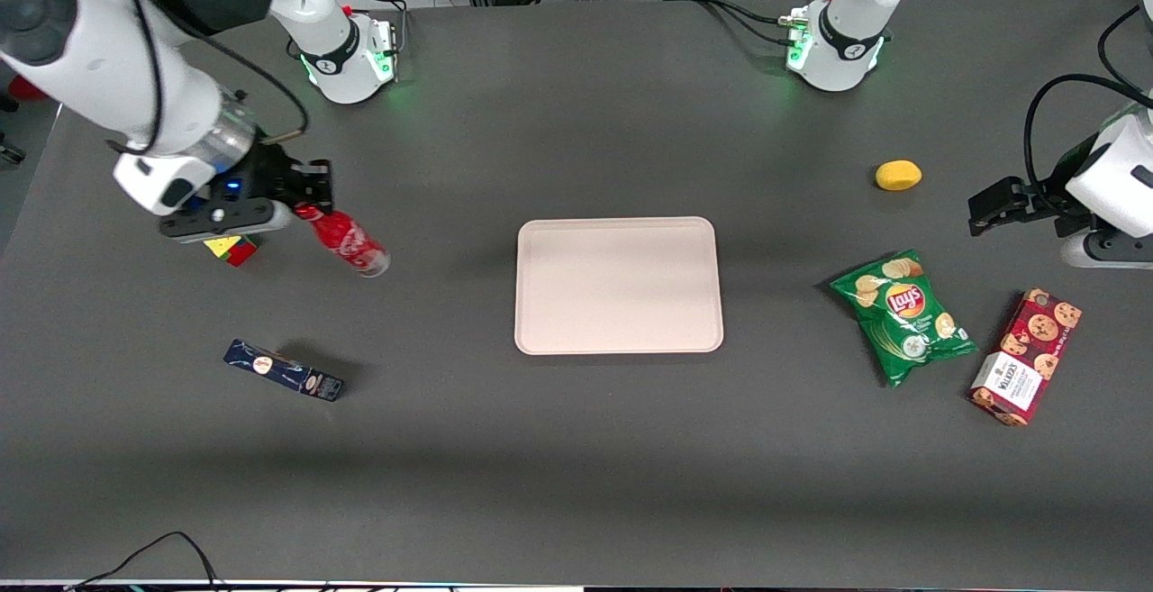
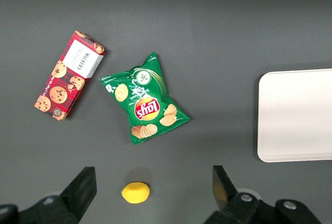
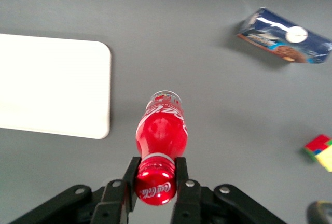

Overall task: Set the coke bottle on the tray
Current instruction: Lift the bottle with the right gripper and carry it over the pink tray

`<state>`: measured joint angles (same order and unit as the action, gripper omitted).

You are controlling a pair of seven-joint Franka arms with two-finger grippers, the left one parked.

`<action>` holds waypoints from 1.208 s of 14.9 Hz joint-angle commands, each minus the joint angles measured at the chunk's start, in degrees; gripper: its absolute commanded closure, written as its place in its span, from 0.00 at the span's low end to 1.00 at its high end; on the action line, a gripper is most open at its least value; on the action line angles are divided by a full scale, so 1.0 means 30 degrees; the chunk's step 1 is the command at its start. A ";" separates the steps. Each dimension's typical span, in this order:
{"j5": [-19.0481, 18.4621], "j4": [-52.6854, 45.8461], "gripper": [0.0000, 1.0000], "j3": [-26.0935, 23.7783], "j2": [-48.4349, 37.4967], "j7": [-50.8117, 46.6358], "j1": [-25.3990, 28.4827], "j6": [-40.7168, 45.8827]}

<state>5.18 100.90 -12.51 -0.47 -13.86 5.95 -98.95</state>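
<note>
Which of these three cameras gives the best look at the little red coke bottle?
The right wrist view: the coke bottle fills the picture's middle, its cap clamped in the gripper, white script readable. The front view shows the coke bottle small and tilted, held off the table, apart from the tray. The left wrist view misses it.

Slim red glossy plastic coke bottle, clamped at the cap by the black matt end effector, above the smooth matt dark-grey tabletop; pale pinkish-beige smooth matt plastic tray beside the bottle.
</note>
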 commanded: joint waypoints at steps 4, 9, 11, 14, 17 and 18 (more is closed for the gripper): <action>0.0148 -0.5091 1.00 -0.3709 0.5188 -0.7705 0.0971 0.0436; -0.1986 -0.6356 1.00 -0.4849 0.8121 -1.0668 0.1972 -0.0822; -0.2750 -0.6385 1.00 -0.4911 0.8999 -1.1167 0.2526 -0.1234; -0.3658 -0.6444 1.00 -0.4940 1.0026 -1.2718 0.3346 -0.1820; -0.4361 -0.6708 1.00 -0.4911 1.0789 -1.3542 0.4021 -0.1997; -0.4712 -0.6708 1.00 -0.4910 1.1023 -1.3718 0.4052 -0.2026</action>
<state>-5.64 84.10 -26.77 29.90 -51.65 16.83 -105.76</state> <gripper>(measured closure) 0.687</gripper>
